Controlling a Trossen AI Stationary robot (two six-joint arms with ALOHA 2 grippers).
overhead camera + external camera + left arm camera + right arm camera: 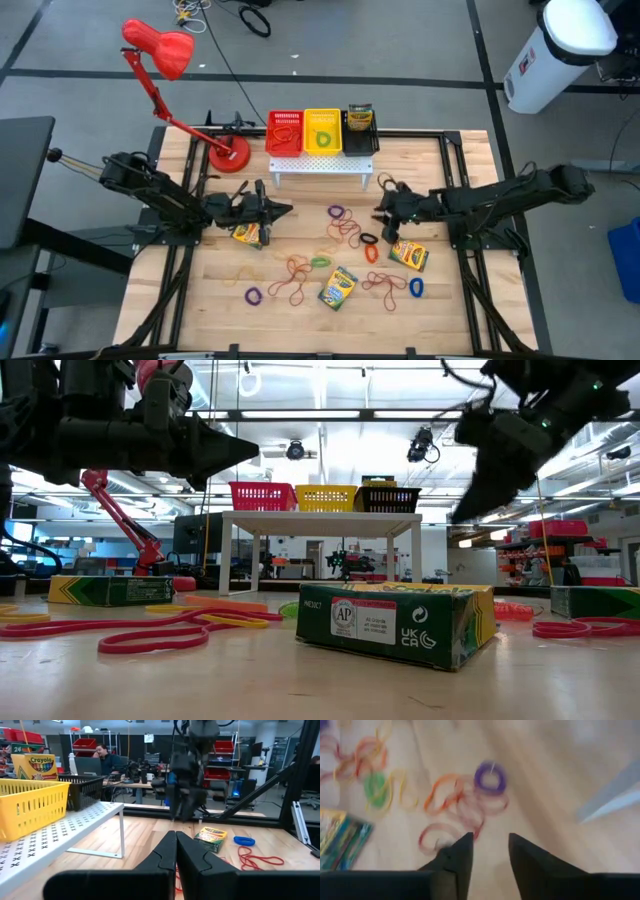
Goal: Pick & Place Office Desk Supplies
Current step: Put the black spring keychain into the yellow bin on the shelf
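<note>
Purple rubber band (490, 776) on bare wood, lying at nine o'clock from right gripper (490, 852), fingers apart, empty. Left gripper (176, 851) farther, at nine o'clock, pinched together, empty.

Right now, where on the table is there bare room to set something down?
Bare wood lies along the near edge of the table, below the middle crayon box, and in the far right corner beside the white rack. The middle, between both grippers, is crowded with rubber bands.
</note>
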